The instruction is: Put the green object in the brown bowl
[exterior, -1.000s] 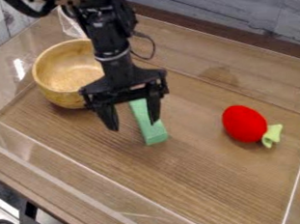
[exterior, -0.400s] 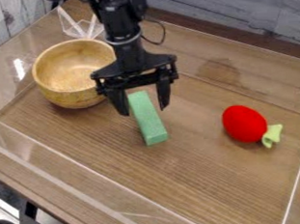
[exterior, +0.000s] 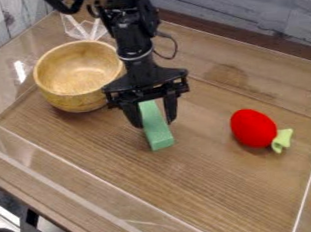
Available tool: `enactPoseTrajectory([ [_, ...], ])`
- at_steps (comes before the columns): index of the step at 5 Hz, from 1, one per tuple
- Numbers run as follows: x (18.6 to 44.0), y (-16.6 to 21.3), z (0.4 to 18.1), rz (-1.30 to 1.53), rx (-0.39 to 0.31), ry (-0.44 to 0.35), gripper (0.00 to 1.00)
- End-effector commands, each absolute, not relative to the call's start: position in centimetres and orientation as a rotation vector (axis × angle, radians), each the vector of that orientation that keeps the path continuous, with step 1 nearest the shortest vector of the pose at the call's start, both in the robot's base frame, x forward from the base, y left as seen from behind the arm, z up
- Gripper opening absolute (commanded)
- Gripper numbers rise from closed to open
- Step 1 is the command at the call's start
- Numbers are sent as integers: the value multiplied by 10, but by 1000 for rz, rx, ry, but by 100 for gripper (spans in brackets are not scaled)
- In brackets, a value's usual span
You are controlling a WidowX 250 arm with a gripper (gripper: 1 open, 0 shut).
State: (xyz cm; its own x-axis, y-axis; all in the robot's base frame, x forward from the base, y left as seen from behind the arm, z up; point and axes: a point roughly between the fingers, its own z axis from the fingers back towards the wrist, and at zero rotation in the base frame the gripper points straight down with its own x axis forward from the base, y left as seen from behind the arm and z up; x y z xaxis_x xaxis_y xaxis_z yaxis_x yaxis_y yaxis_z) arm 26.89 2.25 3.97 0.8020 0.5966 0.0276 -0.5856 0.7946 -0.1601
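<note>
- Across the wooden table (exterior: pixel 192 201), in the camera view, the gripper (exterior: pixel 147 100) has its fingers around the far part of the green bar (exterior: pixel 156 131); whether they pinch it, I cannot tell
- Grasping seems in hand; next, secure the bar, lift it past the near rim of the brown bowl (exterior: pixel 58 102)
- Bowl beside the arm; near side open, red toy (exterior: pixel 253 128) well apart
</note>
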Motion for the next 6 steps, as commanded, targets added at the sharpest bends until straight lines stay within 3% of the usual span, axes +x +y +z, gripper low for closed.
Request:
enactPoseTrajectory([
  [1, 272, 25, 56, 670, -156, -117, 0],
  [3, 284, 48, 106, 600, -181, -157, 0],
  [4, 287, 80, 116, 565, -192, -175, 0],
  [5, 281, 99, 116, 540, -193, -175, 0],
  [6, 277, 93, 110, 532, -192, -170, 0],
])
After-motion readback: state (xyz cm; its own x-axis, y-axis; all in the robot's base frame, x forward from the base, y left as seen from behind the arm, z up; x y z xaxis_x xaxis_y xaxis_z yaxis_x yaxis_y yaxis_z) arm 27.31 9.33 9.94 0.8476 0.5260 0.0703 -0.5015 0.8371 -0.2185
